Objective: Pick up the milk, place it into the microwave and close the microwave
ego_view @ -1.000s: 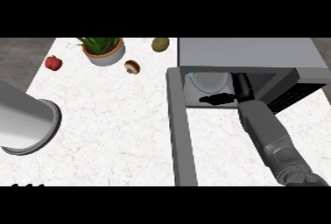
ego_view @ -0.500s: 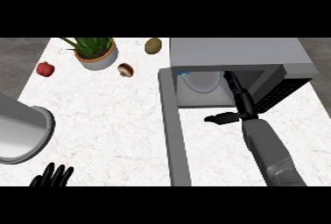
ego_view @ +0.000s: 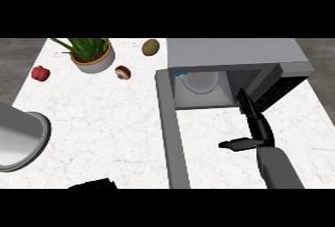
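Observation:
The milk [ego_view: 198, 82], a white carton with a blue top, lies inside the open microwave [ego_view: 229, 55] at the back of its cavity. The microwave's door [ego_view: 173, 142] swings out toward me as a long grey bar left of the opening. In front of the cavity is my right hand [ego_view: 256, 126], held open with straight fingers pointing at the opening's right side and the thumb sticking out to the left. It holds nothing and is apart from the milk. Only a dark sliver of my left hand [ego_view: 93, 185] shows at the lower edge.
A potted plant [ego_view: 92, 56], a red fruit [ego_view: 40, 73], a brown mushroom [ego_view: 122, 72] and a brownish oval fruit [ego_view: 151, 46] sit at the back left. A large grey cylinder [ego_view: 16, 142] stands at the left edge.
My right hand has drawn back out of the microwave toward me, leaving the milk inside. My left hand has shifted right along the lower edge.

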You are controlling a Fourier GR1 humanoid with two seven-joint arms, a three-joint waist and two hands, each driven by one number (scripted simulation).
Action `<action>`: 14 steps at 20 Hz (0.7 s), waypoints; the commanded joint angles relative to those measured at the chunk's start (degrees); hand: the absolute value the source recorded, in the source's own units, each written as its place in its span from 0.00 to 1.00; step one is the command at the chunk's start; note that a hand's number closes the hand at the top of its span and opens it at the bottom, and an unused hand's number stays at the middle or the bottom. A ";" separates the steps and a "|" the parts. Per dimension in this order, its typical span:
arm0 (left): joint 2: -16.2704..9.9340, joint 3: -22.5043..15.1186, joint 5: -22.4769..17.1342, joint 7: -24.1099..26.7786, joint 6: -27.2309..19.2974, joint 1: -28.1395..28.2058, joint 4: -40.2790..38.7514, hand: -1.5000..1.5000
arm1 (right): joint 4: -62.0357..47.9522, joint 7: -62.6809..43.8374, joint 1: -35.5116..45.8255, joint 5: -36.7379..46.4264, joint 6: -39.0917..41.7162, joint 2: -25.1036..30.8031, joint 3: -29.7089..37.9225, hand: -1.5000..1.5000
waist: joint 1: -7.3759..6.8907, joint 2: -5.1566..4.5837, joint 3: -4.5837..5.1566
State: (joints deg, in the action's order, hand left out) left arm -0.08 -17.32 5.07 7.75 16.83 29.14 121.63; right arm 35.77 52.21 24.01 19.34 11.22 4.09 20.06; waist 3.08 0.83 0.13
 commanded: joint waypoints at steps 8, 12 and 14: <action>0.08 -4.47 8.41 -4.65 -5.39 -19.59 -16.63 1.00 | 32.15 -9.15 -21.63 -5.62 7.29 2.37 -1.29 0.00 | -0.70 -0.54 -0.01; -2.70 -4.92 6.57 -7.71 2.47 -26.29 -24.18 1.00 | 36.75 -9.04 -26.33 -8.35 10.51 4.16 0.39 0.00 | 0.13 -0.80 -0.01; 0.05 -9.98 12.04 -6.51 -1.21 -29.51 -30.73 1.00 | 41.19 -12.01 -28.64 -8.34 9.99 3.62 -0.03 0.00 | -0.43 -0.76 -0.01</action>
State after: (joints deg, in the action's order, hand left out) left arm -0.42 -24.01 13.29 1.18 15.03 5.61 99.63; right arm 70.66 42.88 -0.55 12.77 19.38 6.69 19.27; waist 2.97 0.21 0.13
